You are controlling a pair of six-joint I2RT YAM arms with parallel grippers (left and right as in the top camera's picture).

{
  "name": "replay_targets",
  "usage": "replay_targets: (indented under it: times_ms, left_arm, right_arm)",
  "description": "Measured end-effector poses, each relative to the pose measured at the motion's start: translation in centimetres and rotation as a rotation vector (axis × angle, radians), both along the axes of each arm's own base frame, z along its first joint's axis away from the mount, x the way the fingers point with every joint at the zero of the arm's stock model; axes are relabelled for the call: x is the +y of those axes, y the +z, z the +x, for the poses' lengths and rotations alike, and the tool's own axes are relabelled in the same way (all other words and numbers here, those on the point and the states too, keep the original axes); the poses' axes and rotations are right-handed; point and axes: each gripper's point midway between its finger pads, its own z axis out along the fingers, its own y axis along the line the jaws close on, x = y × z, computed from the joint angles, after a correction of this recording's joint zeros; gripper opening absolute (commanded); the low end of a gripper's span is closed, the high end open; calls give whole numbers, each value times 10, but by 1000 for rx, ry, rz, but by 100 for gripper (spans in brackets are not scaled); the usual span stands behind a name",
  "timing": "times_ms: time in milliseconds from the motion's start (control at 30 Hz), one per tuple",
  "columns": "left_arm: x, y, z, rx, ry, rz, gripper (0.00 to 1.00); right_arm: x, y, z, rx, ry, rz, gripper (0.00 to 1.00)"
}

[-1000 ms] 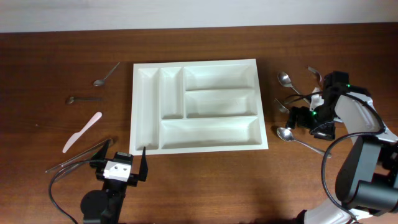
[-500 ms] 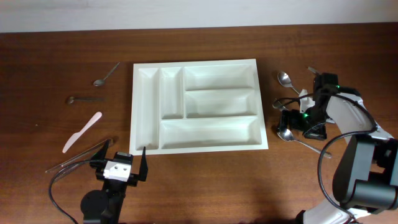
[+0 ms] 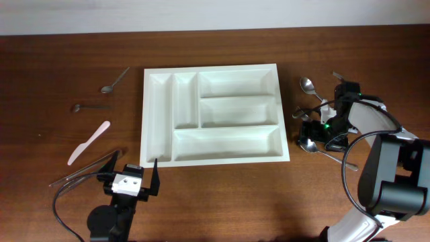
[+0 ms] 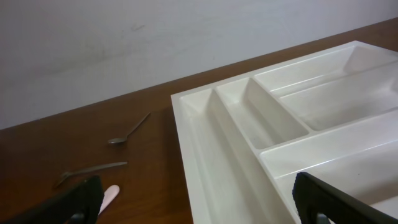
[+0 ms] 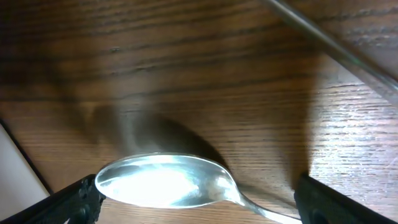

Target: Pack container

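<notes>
The container is a white five-compartment tray in the middle of the table, and all its compartments are bare. It fills the right half of the left wrist view. My right gripper is low over the table just right of the tray. It is open, with its fingers on either side of the bowl of a metal spoon, which lies flat on the wood. My left gripper is open and empty at the tray's front-left corner, as the left wrist view shows.
More spoons and a fork lie right of the tray. Left of it are a teaspoon, a small spoon, a white plastic knife and several metal pieces. The tray's edge is near the spoon.
My right gripper has moved left toward the tray and come down over the spoon's bowl. The left arm and the tray have not moved.
</notes>
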Motion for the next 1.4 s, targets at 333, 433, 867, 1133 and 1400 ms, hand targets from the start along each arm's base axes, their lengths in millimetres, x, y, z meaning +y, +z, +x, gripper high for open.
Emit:
replay_targets:
  times_ms: [333,433,867,1133,1400]
  left_arm:
    - [0,0,0,0,0,0,99]
    - [0,0,0,0,0,0,99]
    - [0,0,0,0,0,0,99]
    - [0,0,0,0,0,0,99]
    - [0,0,0,0,0,0,99]
  right_arm:
    - [-1,0,0,0,1,-7,92]
    - [-2,-1,0,-2,1,-15,85]
    - [-4,-4,-1,1,4,-28,69]
    - [-4,-4,-2,2,9,-26,55]
    - [-4,-5,-3,5,8,-26,49]
